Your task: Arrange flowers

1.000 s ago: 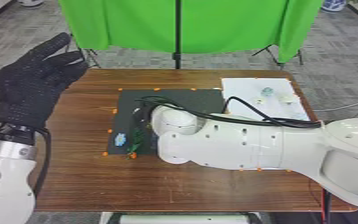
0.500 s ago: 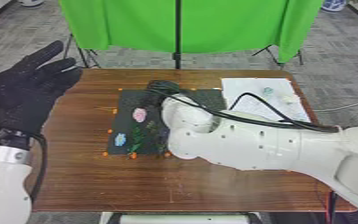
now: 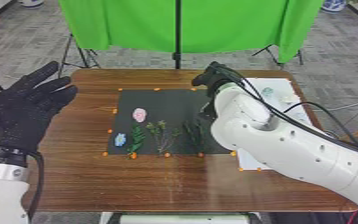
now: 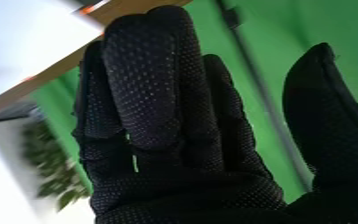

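Right hand (image 4: 189, 192): flat, thumb wide, empty
Left hand (image 3: 20, 117): loosely open, empty
Pale blossom (image 3: 267, 91): likely next; pinch lightly, lift straight
Green stem (image 3: 137, 137): don't brush it

The right arm (image 3: 286, 152) hides part of the white sheet (image 3: 278, 82) and the black mat (image 3: 162, 104)

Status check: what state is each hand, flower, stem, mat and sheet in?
Left hand: open, raised
Right hand: open, empty
Pink flower: lying on mat
Blue flower: lying on mat
Green stems: laid side by side
Black mat: flat
White sheet: partly covered
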Robot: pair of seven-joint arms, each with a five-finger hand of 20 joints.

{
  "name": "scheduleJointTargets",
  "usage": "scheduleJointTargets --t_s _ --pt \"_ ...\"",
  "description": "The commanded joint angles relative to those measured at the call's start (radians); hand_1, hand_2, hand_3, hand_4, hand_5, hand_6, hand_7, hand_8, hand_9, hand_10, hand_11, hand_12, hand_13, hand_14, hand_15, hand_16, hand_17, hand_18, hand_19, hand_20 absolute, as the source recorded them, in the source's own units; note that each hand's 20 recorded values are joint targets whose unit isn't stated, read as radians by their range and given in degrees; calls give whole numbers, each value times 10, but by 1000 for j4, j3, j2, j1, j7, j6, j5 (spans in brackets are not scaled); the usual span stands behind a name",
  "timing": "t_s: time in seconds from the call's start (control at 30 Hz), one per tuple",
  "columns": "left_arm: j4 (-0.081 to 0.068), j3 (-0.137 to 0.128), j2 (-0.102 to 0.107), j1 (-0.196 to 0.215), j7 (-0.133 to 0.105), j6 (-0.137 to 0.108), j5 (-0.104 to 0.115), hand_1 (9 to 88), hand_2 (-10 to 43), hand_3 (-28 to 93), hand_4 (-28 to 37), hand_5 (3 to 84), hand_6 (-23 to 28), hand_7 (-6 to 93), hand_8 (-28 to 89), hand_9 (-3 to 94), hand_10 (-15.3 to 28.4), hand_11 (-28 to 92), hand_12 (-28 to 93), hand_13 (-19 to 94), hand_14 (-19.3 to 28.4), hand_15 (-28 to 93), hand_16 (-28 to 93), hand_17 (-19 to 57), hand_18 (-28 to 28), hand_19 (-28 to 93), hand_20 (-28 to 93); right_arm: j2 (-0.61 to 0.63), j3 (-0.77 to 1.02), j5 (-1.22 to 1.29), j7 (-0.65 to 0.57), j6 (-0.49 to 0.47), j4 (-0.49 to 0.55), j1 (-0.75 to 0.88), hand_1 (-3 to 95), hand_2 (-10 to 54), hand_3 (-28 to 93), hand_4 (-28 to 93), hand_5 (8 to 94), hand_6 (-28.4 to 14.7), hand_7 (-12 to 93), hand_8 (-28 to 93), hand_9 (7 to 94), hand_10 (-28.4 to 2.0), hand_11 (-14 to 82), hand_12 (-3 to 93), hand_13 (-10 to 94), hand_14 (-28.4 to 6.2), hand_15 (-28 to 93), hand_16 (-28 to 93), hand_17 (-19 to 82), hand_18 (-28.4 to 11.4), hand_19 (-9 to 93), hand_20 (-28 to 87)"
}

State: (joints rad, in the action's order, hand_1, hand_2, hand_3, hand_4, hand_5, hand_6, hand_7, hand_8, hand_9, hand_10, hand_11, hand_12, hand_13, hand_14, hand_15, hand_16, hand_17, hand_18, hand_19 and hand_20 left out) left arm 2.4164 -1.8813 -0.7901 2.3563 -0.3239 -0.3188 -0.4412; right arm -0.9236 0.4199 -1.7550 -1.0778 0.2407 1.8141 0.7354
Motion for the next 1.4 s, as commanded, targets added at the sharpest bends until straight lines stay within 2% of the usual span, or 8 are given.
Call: scheduleJointTargets --t_s 0.03,0.13,0.23,0.4,0.53,0.73,1.0,1.4 --pt "7 3 -25 21 -1 -22 -5 230 72 799 -233 378 103 182 -110 356 213 310 114 261 284 551 -105 -72 255 615 152 93 182 -58 -98 9 33 178 288 10 745 -241 527 -57 101 -110 772 -184 207 142 790 -108 594 152 388 -247 929 -56" --pt "9 4 -29 27 2 -20 -5 230 72 799 -233 378 103 183 -110 356 213 310 114 261 284 552 -105 -72 255 615 152 113 257 -70 -132 9 38 247 290 11 742 -240 518 -64 99 -110 770 -187 205 140 793 -108 592 150 402 -249 930 -61" --pt "10 4 -30 30 -4 -37 3 230 72 799 -233 377 103 183 -110 356 213 310 114 261 284 552 -105 -72 255 615 152 125 305 -17 -119 116 13 289 293 16 739 -238 510 -69 97 -109 772 -186 206 140 802 -105 589 147 410 -248 931 -66" --pt "6 9 -27 10 14 -23 -6 230 72 799 -234 378 103 183 -110 356 213 310 114 261 284 552 -105 -72 255 616 152 158 355 -45 -160 114 1 334 294 22 738 -235 489 -76 97 -108 792 -183 220 142 822 -97 591 147 429 -239 932 -59" --pt "9 11 -27 11 6 -29 -5 230 73 798 -234 378 104 183 -110 357 214 311 114 261 284 552 -105 -72 255 616 152 169 400 -53 -188 83 -9 367 292 17 741 -234 473 -85 90 -107 798 -184 221 141 830 -93 587 147 443 -238 932 -53" --pt "9 17 -29 13 2 -30 -2 230 73 798 -234 378 104 182 -110 356 213 312 114 261 284 552 -105 -71 255 617 151 198 417 -78 -206 165 -26 413 298 15 745 -232 469 -88 87 -103 798 -183 223 141 835 -91 584 150 448 -236 932 -55" --pt "7 21 -23 19 -8 -24 6 230 72 799 -234 379 103 183 -110 356 213 312 113 261 284 552 -105 -72 255 617 150 231 458 -87 -226 175 -14 469 305 12 747 -234 463 -97 80 -100 803 -182 226 138 840 -90 582 149 456 -234 932 -68" --pt "-1 29 -14 13 -6 -20 4 230 72 800 -234 379 104 182 -110 357 213 312 113 262 284 554 -106 -71 255 618 149 243 496 9 -249 28 -25 501 327 1 737 -229 457 -116 55 -94 820 -190 226 132 869 -85 580 147 495 -224 932 -107"
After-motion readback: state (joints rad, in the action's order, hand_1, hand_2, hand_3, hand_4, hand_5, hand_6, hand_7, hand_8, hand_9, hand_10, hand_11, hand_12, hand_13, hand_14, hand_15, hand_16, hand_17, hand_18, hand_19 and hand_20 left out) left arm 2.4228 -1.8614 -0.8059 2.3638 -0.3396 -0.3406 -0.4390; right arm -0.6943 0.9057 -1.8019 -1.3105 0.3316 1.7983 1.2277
